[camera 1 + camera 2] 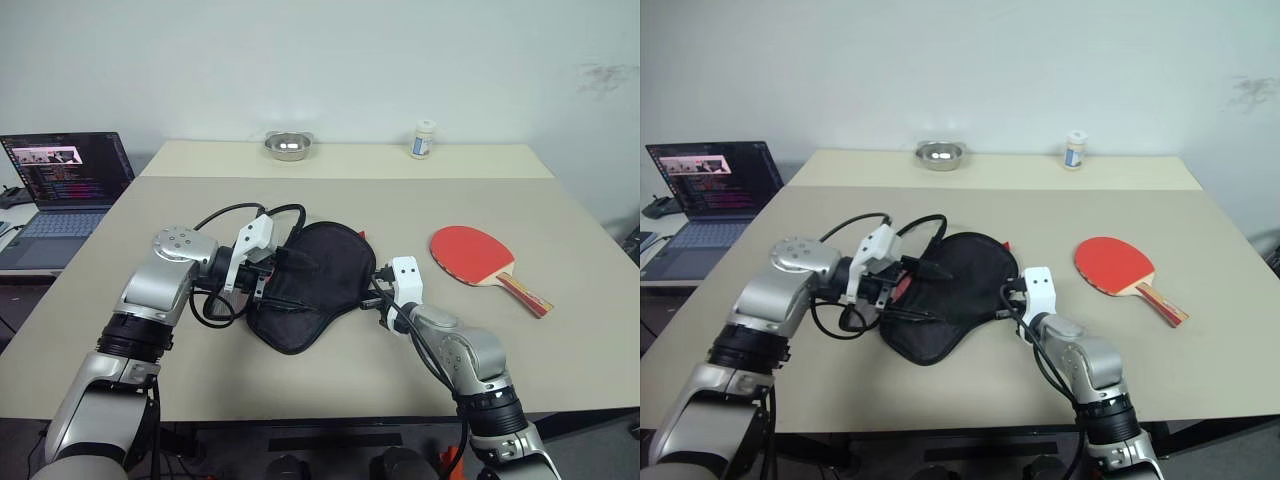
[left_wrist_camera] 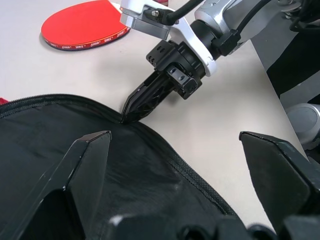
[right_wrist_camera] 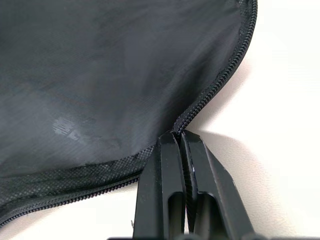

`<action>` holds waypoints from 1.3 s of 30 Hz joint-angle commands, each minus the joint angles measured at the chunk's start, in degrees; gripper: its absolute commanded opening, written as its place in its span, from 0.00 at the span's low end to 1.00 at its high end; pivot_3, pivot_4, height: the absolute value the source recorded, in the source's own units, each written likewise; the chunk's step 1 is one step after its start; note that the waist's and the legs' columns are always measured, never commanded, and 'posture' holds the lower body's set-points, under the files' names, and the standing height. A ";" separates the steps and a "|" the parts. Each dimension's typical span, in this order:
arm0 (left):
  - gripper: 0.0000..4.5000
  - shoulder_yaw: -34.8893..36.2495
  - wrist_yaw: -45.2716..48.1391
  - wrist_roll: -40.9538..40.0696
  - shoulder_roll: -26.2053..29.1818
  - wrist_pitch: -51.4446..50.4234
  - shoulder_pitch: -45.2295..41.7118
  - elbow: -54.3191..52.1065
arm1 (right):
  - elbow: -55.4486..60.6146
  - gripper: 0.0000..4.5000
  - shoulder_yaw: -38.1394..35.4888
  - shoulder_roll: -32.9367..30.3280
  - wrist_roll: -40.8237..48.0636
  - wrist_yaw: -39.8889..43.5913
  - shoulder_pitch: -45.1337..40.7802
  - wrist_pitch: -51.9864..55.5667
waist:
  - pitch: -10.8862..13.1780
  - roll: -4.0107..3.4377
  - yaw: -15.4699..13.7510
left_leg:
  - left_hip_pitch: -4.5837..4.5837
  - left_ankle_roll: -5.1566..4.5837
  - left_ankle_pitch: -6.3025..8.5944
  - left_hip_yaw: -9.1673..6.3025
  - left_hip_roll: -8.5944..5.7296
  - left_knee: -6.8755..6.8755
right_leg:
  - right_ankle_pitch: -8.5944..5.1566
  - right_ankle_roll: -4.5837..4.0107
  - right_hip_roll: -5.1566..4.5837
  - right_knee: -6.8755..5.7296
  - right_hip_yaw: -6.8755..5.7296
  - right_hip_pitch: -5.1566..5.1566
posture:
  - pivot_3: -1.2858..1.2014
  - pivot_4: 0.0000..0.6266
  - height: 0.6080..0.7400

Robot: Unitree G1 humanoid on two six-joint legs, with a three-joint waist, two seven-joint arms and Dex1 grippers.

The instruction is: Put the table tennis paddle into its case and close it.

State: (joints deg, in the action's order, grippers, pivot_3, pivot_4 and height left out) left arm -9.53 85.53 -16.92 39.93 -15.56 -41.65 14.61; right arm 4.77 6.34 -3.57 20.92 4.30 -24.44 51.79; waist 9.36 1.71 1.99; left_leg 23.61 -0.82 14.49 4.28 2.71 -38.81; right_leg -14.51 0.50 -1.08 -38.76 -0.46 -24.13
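The case (image 1: pixel 310 285) lies flat in the middle of the table, black side up, with its zip edging (image 3: pixel 220 80) running round it. My left gripper (image 1: pixel 288 272) hovers open over the case's left part, one finger (image 2: pixel 87 160) above the fabric and the other wide apart from it. My right gripper (image 1: pixel 372 293) is shut, its tips pinched on the zip edge at the case's right side (image 3: pixel 179 137). The table tennis paddle (image 1: pixel 475 255) lies red face up to the right of the case, with its handle (image 1: pixel 525 295) pointing toward the front right.
A metal bowl (image 1: pixel 289 146) and a small white bottle (image 1: pixel 423 140) stand on the far table section. An open laptop (image 1: pixel 65 180) sits on a side surface at the left. Bare tabletop (image 1: pixel 350 370) lies in front of the case.
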 commanded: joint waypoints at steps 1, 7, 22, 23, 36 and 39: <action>1.00 1.05 -0.09 -0.69 -0.22 0.65 -0.51 -1.30 | 0.56 0.01 -2.13 -2.72 -1.38 0.87 -1.37 0.55 | 0.01 -0.01 -0.09 | 0.00 0.00 0.00 0.00 -0.01 0.00 | 0.00 0.00 0.00 0.00 -0.01 0.00 | 0.52 0.24 1.00; 1.00 1.03 -0.13 -1.03 -1.44 0.23 -1.09 -1.33 | 0.99 0.01 -7.61 -17.89 -0.56 8.58 -5.02 3.26 | 0.14 -0.17 -1.17 | 0.24 0.02 -0.01 0.00 -0.24 -0.02 | -0.07 0.12 -0.08 0.14 -0.11 -0.05 | 0.52 0.24 1.00; 1.00 0.38 0.41 -0.12 -3.31 0.89 -2.58 -0.21 | -9.88 0.01 -3.51 -27.02 -4.08 21.30 -14.06 0.86 | 0.29 -0.14 -0.16 | 0.27 0.00 0.01 0.00 -0.09 0.15 | -0.20 0.13 0.03 0.01 -0.06 -0.24 | 0.52 0.24 1.00; 1.00 0.35 0.46 -0.10 -3.33 0.89 -2.64 -0.18 | -11.60 0.01 -3.11 -26.95 -4.81 21.69 -15.06 -0.19 | 0.31 -0.14 -0.17 | 0.27 0.00 0.01 0.01 -0.11 0.12 | -0.20 0.13 0.04 0.00 -0.06 -0.24 | 0.52 0.24 1.00; 1.00 0.48 0.25 0.04 -3.57 0.99 -2.66 -0.35 | -31.91 0.22 -0.10 -25.15 -12.93 26.09 -25.13 -13.55 | 0.54 -0.09 -0.20 | 0.30 0.01 0.01 0.14 -0.17 0.11 | -0.05 -0.11 0.02 0.01 0.00 -0.27 | 0.52 0.24 1.00; 1.00 0.48 0.18 -0.01 -3.69 0.93 -2.68 -0.31 | -30.84 0.46 -1.23 -24.98 -12.97 26.35 -25.00 -13.72 | 0.56 -0.10 -0.20 | 0.30 0.01 0.01 0.14 -0.17 0.11 | -0.05 -0.11 0.02 0.00 0.01 -0.27 | 0.52 0.24 1.00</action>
State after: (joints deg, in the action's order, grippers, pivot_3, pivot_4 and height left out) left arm -9.49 85.61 -16.58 36.23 -15.38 -43.02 15.38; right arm -27.86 6.77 -28.51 7.92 30.12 -48.03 39.22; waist 9.92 1.61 1.79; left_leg 23.91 -0.81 14.50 4.42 2.54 -38.70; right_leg -14.56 0.39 -1.06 -38.78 -0.45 -24.40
